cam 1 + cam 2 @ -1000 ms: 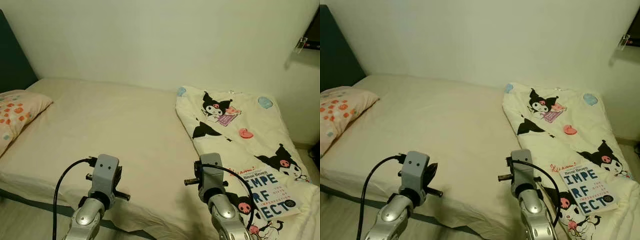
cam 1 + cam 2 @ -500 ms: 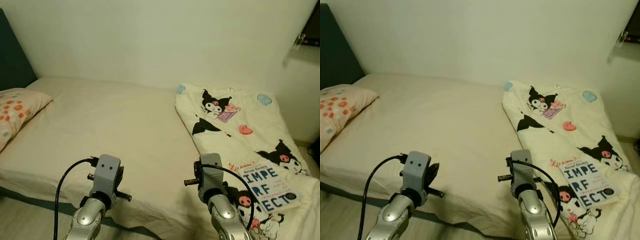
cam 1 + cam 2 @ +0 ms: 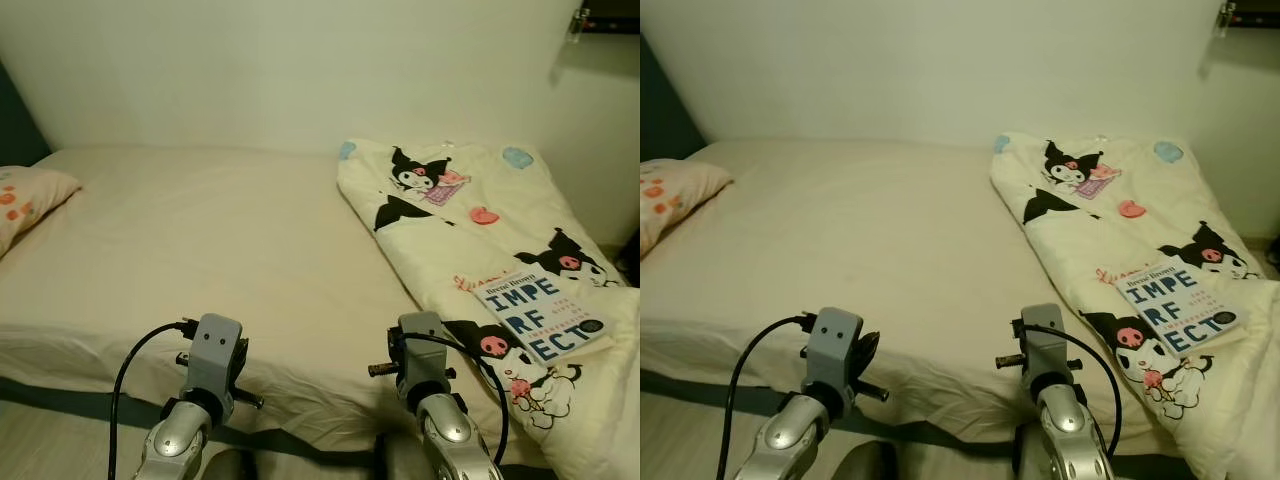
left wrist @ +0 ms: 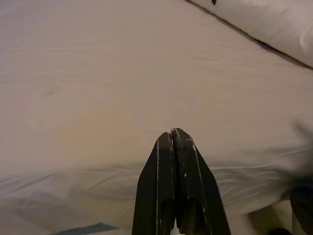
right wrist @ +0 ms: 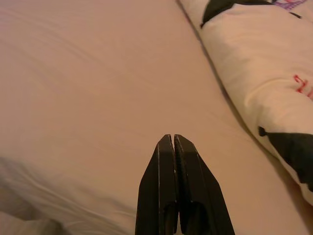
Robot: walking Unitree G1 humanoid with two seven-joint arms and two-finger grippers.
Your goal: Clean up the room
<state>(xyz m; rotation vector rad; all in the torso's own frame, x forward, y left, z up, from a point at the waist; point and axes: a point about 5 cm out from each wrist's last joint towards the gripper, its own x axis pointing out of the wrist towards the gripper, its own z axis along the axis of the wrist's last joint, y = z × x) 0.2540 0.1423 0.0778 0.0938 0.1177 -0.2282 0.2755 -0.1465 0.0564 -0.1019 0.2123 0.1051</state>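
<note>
— Which step is judged to be in hand?

— An approach, most likely. The bed (image 3: 200, 240) is faced from its long edge, and nothing is being handled. The left gripper (image 4: 174, 138) is held above the near sheet with its two black fingers pressed flat together, and nothing is gripped. The same is seen of the right gripper (image 5: 171, 142): pressed together, empty, poised over bare sheet just beside the folded quilt (image 3: 470, 220).

— And where is the thing to be tidied?

— A book (image 3: 541, 315) is laid flat on the quilt's near end, to the robot's right, well apart from both grippers. It is taken to be the item out of place.

— What is called for next?

— Probably the right arm must be carried rightward over the quilt and its fingers parted before the book's edge can be taken; soft bedding underneath may make that awkward.

— What can be counted?

— One book, one quilt, one pillow (image 3: 22, 200) at the far left, two grippers.
</note>
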